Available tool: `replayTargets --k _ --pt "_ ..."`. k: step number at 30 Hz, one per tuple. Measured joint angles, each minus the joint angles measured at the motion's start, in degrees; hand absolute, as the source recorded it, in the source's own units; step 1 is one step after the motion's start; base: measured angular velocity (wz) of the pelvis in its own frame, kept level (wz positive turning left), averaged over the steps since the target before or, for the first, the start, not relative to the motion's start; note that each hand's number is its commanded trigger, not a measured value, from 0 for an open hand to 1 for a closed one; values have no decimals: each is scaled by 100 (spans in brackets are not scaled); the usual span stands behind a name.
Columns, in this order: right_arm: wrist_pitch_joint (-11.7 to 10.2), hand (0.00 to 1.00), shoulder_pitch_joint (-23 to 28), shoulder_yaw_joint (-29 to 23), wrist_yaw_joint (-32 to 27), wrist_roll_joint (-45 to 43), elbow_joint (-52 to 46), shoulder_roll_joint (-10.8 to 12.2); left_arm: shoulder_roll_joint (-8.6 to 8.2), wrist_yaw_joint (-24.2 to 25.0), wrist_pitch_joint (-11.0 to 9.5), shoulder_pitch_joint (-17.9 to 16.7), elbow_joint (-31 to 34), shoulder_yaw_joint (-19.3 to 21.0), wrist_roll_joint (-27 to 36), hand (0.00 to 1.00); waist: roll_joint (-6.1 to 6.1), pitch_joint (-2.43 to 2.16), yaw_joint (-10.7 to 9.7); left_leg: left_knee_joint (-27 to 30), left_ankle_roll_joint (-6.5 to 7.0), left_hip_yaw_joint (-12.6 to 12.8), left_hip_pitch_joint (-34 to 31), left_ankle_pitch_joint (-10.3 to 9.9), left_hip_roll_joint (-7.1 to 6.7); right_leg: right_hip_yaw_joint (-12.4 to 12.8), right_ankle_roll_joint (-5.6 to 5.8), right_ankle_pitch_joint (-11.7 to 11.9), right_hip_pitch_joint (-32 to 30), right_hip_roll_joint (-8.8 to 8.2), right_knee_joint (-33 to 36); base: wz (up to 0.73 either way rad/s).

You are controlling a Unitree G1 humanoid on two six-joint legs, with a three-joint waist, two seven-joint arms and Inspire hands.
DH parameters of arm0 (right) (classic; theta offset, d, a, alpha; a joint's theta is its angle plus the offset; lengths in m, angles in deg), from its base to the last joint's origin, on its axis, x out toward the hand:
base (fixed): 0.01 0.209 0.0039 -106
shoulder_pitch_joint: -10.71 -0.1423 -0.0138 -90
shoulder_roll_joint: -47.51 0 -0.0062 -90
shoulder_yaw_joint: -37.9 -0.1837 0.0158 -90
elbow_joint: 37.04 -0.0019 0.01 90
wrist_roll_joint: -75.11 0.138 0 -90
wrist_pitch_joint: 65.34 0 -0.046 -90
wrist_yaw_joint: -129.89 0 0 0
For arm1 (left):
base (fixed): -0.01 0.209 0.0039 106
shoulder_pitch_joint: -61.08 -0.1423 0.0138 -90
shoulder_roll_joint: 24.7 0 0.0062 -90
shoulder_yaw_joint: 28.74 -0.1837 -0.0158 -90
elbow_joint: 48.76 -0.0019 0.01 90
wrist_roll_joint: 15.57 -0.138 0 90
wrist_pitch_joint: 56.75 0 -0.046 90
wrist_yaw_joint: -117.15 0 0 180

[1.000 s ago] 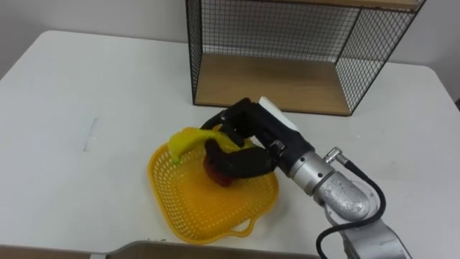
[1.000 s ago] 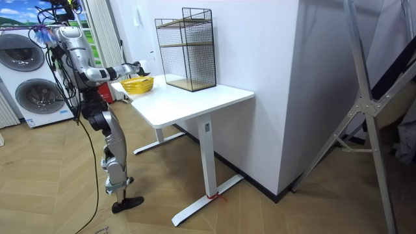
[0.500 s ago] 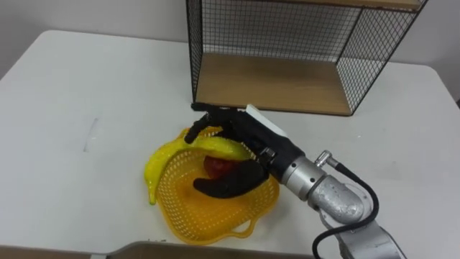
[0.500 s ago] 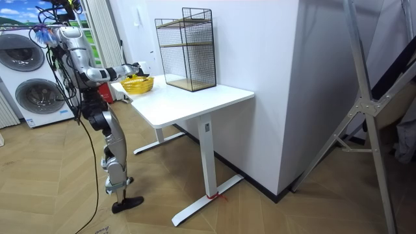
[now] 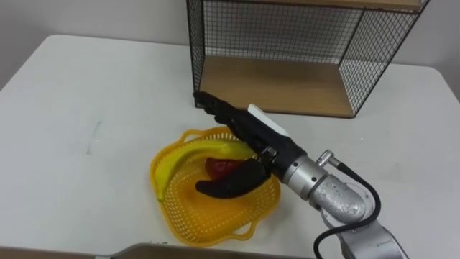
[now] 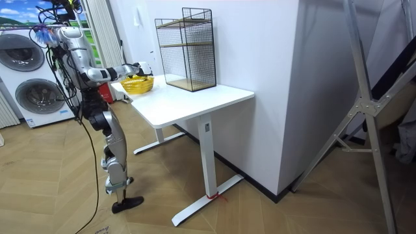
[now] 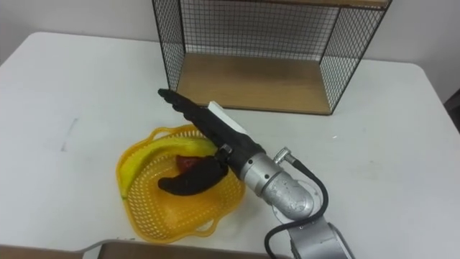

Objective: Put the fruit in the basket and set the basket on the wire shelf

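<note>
My right hand [image 5: 251, 140], fingers straight and thumb spread, reaches over the yellow mesh basket [image 5: 201, 219] (wire shelf [image 5: 287, 83] at twelve o'clock), which cradles a curved banana [image 5: 180, 160] and a red fruit [image 5: 221, 167].

The right hand [image 5: 246, 131] is opening out of its curled hold on the banana [image 5: 188, 152], its fingers now stretching straight past the far rim of the basket [image 5: 208, 217], while the banana is dropping from over the left rim to lying inside.
</note>
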Motion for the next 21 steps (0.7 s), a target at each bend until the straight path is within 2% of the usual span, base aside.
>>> replayTargets --k 2,5,7,13,16,18,21 --pt "0 0 20 0 -12 2 0 -95 45 -9 -70 -41 -121 141 262 0 -3 2 0 -16 0 -5 10 -1 -1 -1 0 0 22 0 -4 0" --pt "0 0 23 -2 -54 -19 0 -271 117 -129 -72 -154 -223 187 608 0 1 5 13 -14 0 -25 27 -1 -9 -2 1 -1 53 0 -11 2" --pt "0 0 24 -15 -55 -148 0 -296 125 -187 -92 -224 -275 352 672 0 0 5 13 -1 2 -53 24 3 -12 -25 0 -1 66 -4 -11 5" --pt "1 0 21 -409 -115 -208 -2 -289 141 -304 -159 -435 -324 877 1373 0 12 10 72 29 13 -169 10 25 -52 -141 7 -6 158 -36 -97 10" --pt "2 0 28 -493 -305 -137 -19 -401 151 -479 -170 -515 -340 1183 2097 0 14 11 167 22 13 -183 6 25 -53 -145 7 -6 155 -34 -99 0" --pt "59 0 28 -575 -326 -135 -97 -408 156 -722 -235 -523 -500 1581 2702 0 31 8 222 -2 14 -184 15 29 -53 -150 7 -6 160 -35 -104 0" --pt "136 0 33 -650 -370 -121 -106 -405 166 -978 -237 -551 -544 1996 3125 0 50 7 296 -11 14 -184 20 29 -56 -153 9 -7 160 -38 -105 0"
